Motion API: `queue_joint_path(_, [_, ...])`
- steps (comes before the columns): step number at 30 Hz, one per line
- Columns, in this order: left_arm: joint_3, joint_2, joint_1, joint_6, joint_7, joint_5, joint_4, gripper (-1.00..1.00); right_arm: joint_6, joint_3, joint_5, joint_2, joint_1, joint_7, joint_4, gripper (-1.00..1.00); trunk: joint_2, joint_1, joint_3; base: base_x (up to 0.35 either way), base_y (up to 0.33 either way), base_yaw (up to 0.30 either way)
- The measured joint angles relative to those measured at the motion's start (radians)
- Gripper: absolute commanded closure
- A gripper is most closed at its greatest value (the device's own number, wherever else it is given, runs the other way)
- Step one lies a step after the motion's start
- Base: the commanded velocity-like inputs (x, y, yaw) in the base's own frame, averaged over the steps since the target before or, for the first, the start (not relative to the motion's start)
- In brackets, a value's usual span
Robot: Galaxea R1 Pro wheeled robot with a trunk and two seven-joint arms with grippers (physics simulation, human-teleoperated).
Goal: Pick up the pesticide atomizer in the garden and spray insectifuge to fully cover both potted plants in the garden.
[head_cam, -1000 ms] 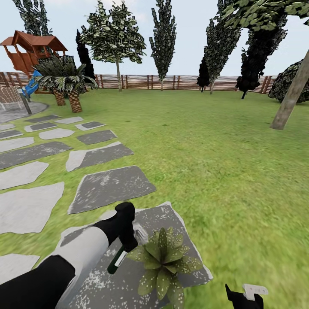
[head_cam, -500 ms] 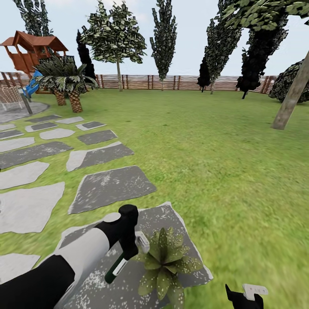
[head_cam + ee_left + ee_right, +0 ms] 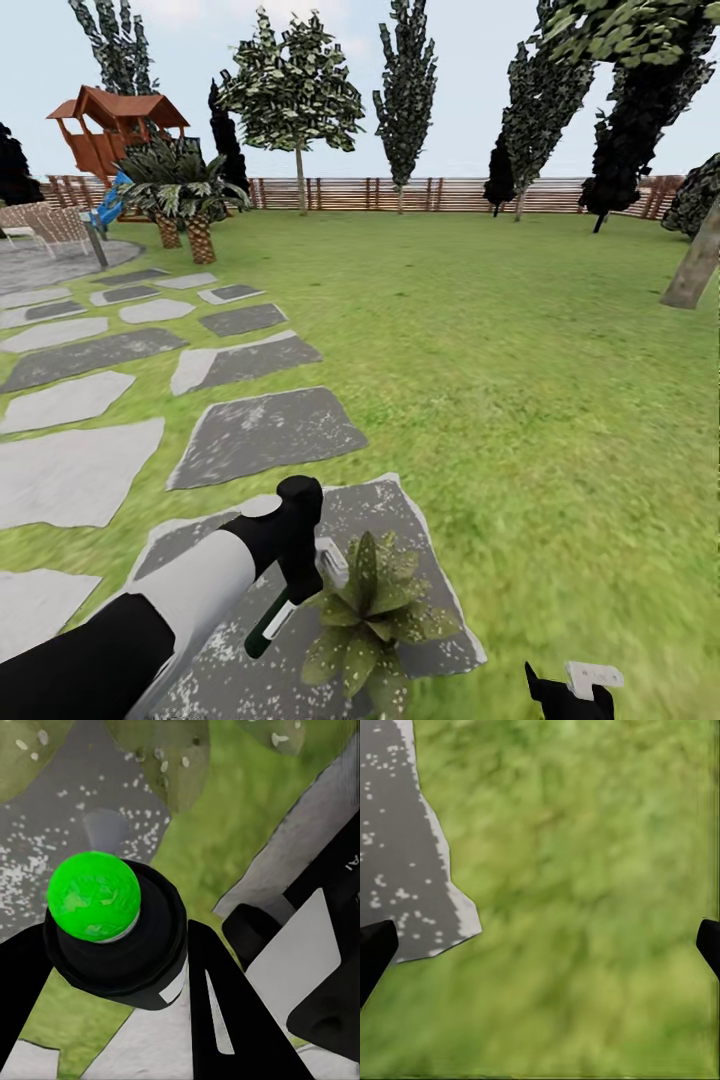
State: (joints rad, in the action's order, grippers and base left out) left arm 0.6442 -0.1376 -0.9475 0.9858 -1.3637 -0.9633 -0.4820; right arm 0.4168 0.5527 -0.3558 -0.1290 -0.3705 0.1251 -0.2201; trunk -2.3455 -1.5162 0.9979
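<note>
A: Where's the pesticide atomizer [image 3: 285, 603] relative to the left claw [image 3: 300, 578]?

B: In it. Head view: left claw is clenched on the bottle near its top, dark body hanging tilted below the claw, the claw's own white piece sticking out toward the potted plant [image 3: 368, 615]. Left wrist view: black cap with the green dot [image 3: 93, 895] sits between the two black fingers [image 3: 225, 1016], pressed against them.

A: Plant distance?

B: The claw's white piece is just beside the nearest leaves, roughly at the rosette's edge. Can't tell if it touches. Plant sits on a grey stone slab [image 3: 400, 520] in the garden lawn [image 3: 520, 400].

A: Right claw [image 3: 568, 692]?

B: Low at the frame's bottom edge in head view, well apart from the plant. Right wrist view shows the fingertips [image 3: 375, 949] at opposite edges, spread wide, nothing between them, grass below and a slab corner [image 3: 397, 870] off to one side.

A: Second plant?

B: Can't place it.
</note>
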Motion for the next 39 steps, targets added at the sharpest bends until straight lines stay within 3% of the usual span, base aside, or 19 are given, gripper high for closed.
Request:
queue_joint_path(4, [0.0, 0.018, 0.013, -0.001, 0.006, 0.0, 0.01, 1.0, 0.0, 0.0, 0.0, 0.0, 0.0, 0.0, 0.0, -1.0, 0.0, 0.0, 0.0, -0.007, -0.004, 0.257])
queue_joint_path(10, [0.005, 0.017, 0.02, -0.002, 0.011, 0.0, 0.015, 1.0, 0.0, 0.0, 0.0, 0.0, 0.0, 0.0, 0.0, -1.0, 0.0, 0.0, 0.0, 0.0, 0.0, 0.24])
queue_joint_path(30, [-0.005, 0.018, 0.014, -0.001, 0.067, -0.001, 0.001, 1.0, 0.0, 0.0, 0.0, 0.0, 0.0, 0.0, 0.0, -1.0, 0.0, 0.0, 0.0, 0.059, 0.0, 0.007])
queue_joint_path(32, [-0.007, 0.031, 0.013, -0.001, 0.081, -0.002, 0.008, 1.0, 0.0, 0.0, 0.0, 0.0, 0.0, 0.0, 0.0, -1.0, 0.0, 0.0, 0.0, 0.001, 0.0, 0.0])
queue_joint_path(35, [-0.009, 0.088, 0.02, -0.003, 0.091, -0.004, 0.012, 1.0, 0.0, 0.0, 0.0, 0.0, 0.0, 0.0, 0.0, -1.0, 0.0, 0.0, 0.0, 0.0, 0.0, 0.0])
queue_joint_path(39, [-0.008, 0.095, 0.024, 0.001, 0.092, 0.004, 0.015, 1.0, 0.0, 0.0, 0.0, 0.0, 0.0, -0.001, 0.0, -1.0, 0.0, 0.0, 0.0, 0.0, 0.0, 0.0])
